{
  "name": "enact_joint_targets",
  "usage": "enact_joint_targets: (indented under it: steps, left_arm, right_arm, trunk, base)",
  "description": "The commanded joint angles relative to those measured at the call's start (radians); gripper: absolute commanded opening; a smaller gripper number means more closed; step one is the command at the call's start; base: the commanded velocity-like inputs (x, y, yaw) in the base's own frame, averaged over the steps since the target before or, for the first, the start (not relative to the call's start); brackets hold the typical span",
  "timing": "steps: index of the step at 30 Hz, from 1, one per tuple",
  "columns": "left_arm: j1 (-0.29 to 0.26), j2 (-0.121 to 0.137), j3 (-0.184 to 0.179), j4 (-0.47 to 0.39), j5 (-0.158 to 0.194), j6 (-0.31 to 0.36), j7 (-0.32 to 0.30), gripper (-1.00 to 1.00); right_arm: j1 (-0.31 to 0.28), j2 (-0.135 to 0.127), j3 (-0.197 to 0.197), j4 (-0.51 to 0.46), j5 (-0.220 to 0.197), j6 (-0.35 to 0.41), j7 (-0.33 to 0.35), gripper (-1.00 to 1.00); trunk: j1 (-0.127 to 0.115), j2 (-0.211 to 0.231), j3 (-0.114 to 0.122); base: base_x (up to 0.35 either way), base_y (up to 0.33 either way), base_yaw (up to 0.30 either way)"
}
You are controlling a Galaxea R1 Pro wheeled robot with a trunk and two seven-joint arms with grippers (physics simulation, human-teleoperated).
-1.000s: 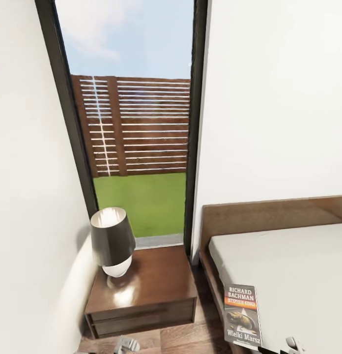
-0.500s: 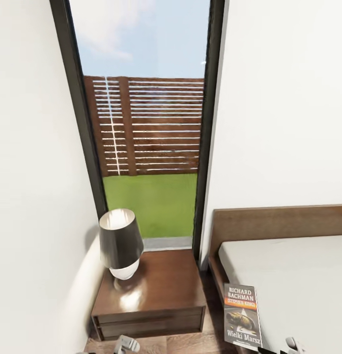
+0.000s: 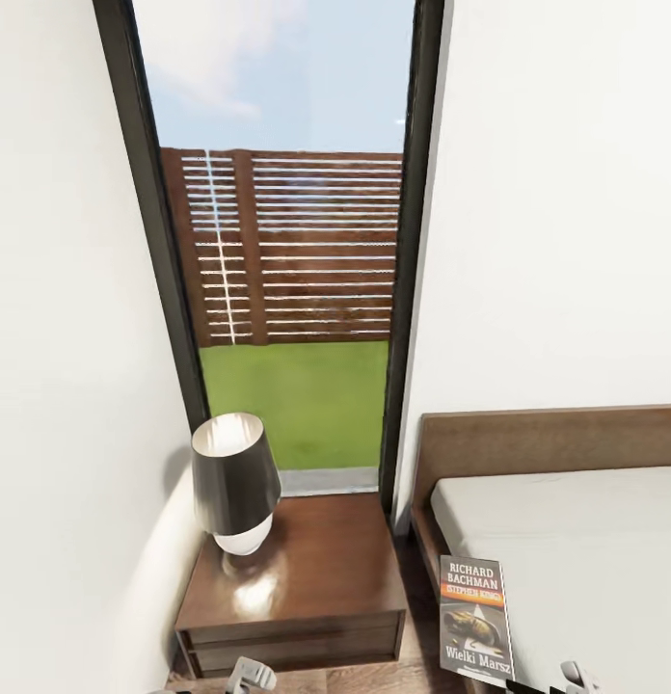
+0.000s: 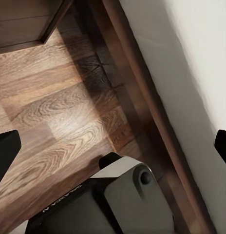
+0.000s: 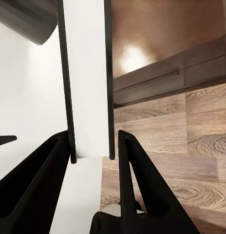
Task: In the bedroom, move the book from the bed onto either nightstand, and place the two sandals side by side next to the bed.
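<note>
The right pincer (image 5: 91,161) has two long, flat, matte black fingers (image 5: 37,180) that taper to narrow tips from a dark base. The left pincer (image 4: 113,146) shows black fingertips (image 4: 6,151). Between them sits a grey metal housing (image 4: 120,195) with a round dark screw (image 4: 145,178) and faint embossed lettering.

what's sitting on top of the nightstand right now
A lamp with a dark shade stands on the nightstand, toward its back left corner. The remaining top looks bare and glossy. The patch under the lamp's base is covered.
</note>
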Motion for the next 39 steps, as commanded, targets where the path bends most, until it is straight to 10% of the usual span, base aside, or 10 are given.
enact_joint_targets:
  steps: [1, 32, 39]
  left_arm:
    - [-0.001, 0.000, -0.009, 0.000, 0.009, -0.001, -0.003, 1.00]
    - [-0.001, 0.000, -0.009, 0.000, 0.009, -0.001, -0.003, 1.00]
    - [-0.001, 0.000, -0.008, 0.000, 0.009, -0.001, -0.003, 1.00]
  right_arm:
    - [-0.001, -0.001, 0.000, -0.001, -0.009, 0.010, 0.000, -1.00]
    - [-0.001, -0.002, -0.007, 0.000, -0.010, 0.018, -0.010, -1.00]
    - [-0.001, -0.002, -0.008, 0.000, -0.013, 0.016, -0.214, -1.00]
  trunk:
    - [0.001, -0.002, -0.002]
    - [0.001, -0.002, -0.002]
    - [0.001, -0.002, -0.002]
  base:
    - [0.000, 0.000, 0.186]
    - [0.154, 0.000, 0.049]
    - [0.000, 0.000, 0.000]
